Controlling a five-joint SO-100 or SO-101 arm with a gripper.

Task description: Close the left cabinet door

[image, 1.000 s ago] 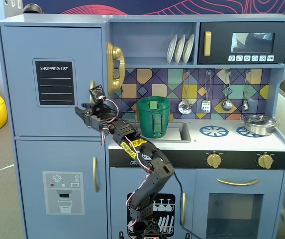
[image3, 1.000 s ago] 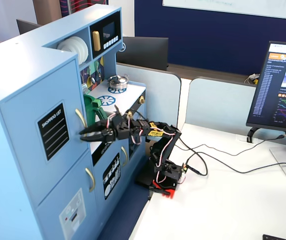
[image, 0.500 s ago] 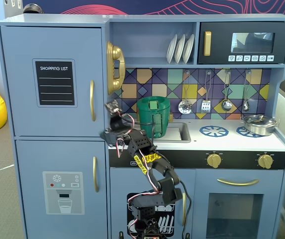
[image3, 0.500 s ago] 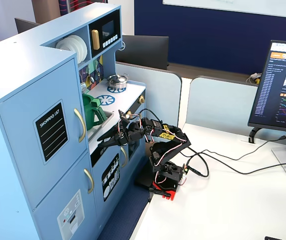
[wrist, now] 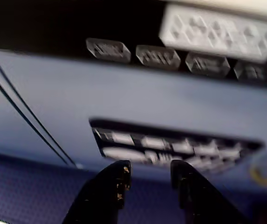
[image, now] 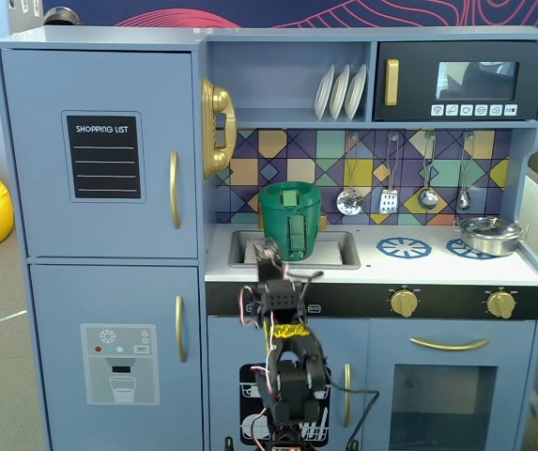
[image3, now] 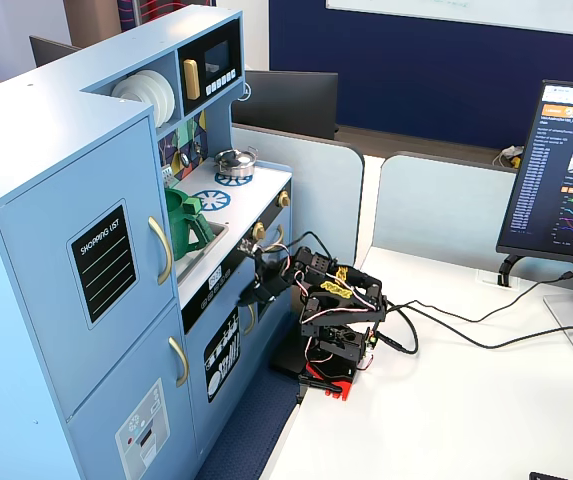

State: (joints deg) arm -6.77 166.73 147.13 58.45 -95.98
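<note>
The left cabinet door point(image: 99, 150) is light blue with a black "SHOPPING LIST" panel point(image: 105, 156) and a curved gold handle point(image: 174, 190). It lies flush with the cabinet front in both fixed views point(image3: 86, 250). My gripper point(image: 269, 254) is at the counter's front edge by the sink, well right of that door; it also shows in the other fixed view point(image3: 257, 272). In the wrist view the gripper point(wrist: 148, 173) is open and empty. It faces a blue lower door with a black label point(wrist: 170, 144).
A green pitcher point(image: 289, 221) stands in the sink. The dispenser door point(image: 114, 357) is below the left door. A microwave point(image: 461, 80), gold phone point(image: 217, 127) and pot point(image: 489, 233) are on the kitchen. A monitor point(image3: 566, 175) and cables point(image3: 466, 330) are on the white table.
</note>
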